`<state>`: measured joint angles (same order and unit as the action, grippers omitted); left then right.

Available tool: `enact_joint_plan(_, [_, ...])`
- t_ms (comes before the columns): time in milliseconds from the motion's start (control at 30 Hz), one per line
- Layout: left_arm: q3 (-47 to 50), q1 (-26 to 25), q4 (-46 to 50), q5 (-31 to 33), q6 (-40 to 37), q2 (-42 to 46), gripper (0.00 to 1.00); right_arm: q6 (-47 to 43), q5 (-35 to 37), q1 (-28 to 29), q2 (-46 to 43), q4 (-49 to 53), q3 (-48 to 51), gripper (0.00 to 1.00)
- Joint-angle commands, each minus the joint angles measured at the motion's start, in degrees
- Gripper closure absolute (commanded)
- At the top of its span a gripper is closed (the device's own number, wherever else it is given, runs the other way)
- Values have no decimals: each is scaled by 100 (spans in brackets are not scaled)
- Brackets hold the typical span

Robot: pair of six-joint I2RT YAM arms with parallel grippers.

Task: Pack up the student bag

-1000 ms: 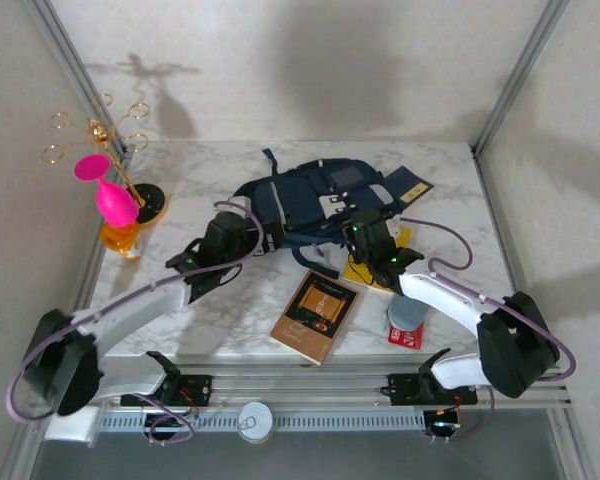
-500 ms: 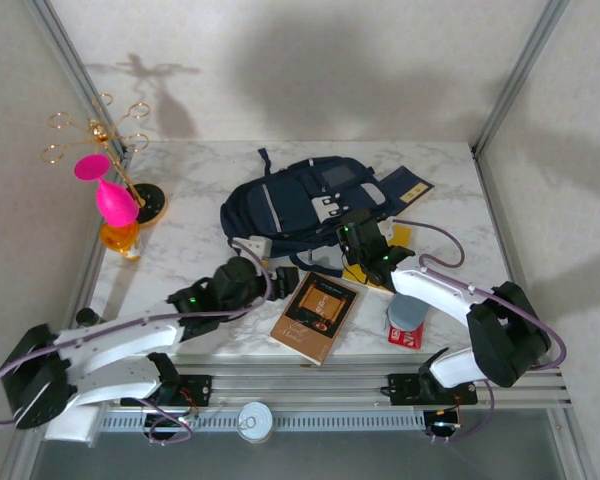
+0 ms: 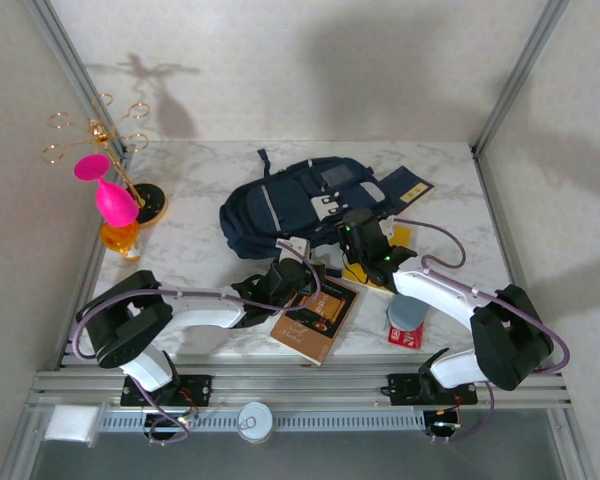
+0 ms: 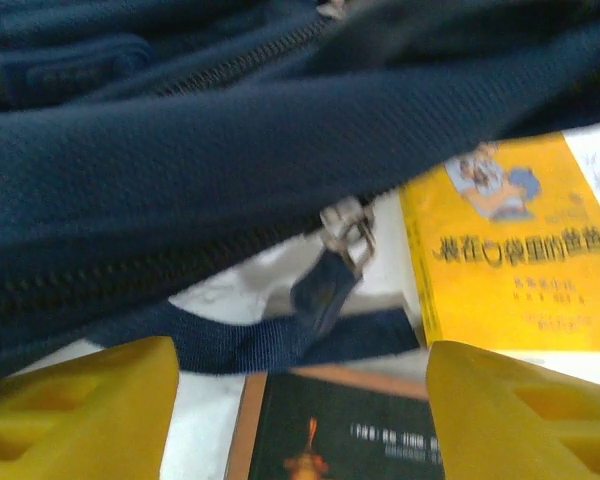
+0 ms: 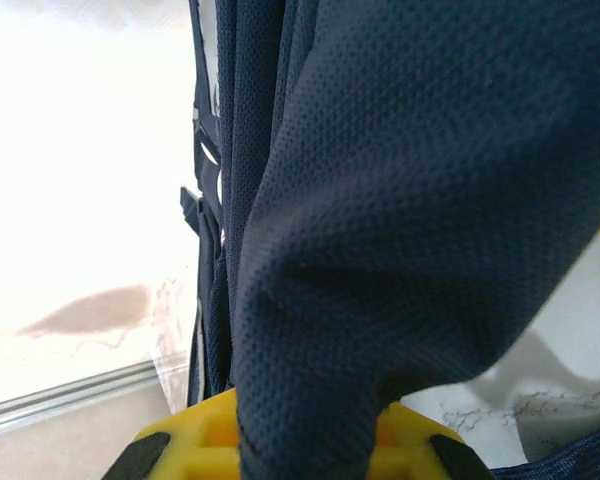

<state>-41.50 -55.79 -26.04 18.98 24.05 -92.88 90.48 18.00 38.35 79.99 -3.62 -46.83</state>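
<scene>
Top external: seemingly hardly started, brown book (image 3: pixel 315 317) outside student bag (image 3: pixel 285 200), right end effector (image 5: pixel 305 445) clamped on it, left end effector (image 4: pixel 300 410) apart.

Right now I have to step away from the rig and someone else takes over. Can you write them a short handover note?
Grippers: the left gripper is open, pointing at the zipper pull on the bag's near edge and not gripping it. The right gripper is shut on a fold of the student bag.
Things: the bag lies mid-table. A yellow book and a dark book lie outside it, by its near edge.
Done: nothing seen packed.
Left: probably grasp the pull, open the zip, then load the books.
</scene>
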Motion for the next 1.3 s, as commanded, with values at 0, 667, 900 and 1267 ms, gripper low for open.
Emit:
enact_joint_plan(0, [-234, 21, -461, 562, -128, -230, 46, 24, -101, 102, -295, -445, -48, 100])
enact_joint_plan(667, [-196, 77, 63, 238, -205, 123, 100, -425, -78, 10, -572, -333, 79, 100])
enact_joint_plan(900, [399, 142, 588, -152, 75, 1070, 100, -786, -544, -515, -947, -334, 218, 100])
enact_joint_plan(1267, [1012, 261, 1649, -1067, -128, 2788, 100, -2078, -2618, -1440, 510, -629, -950, 100])
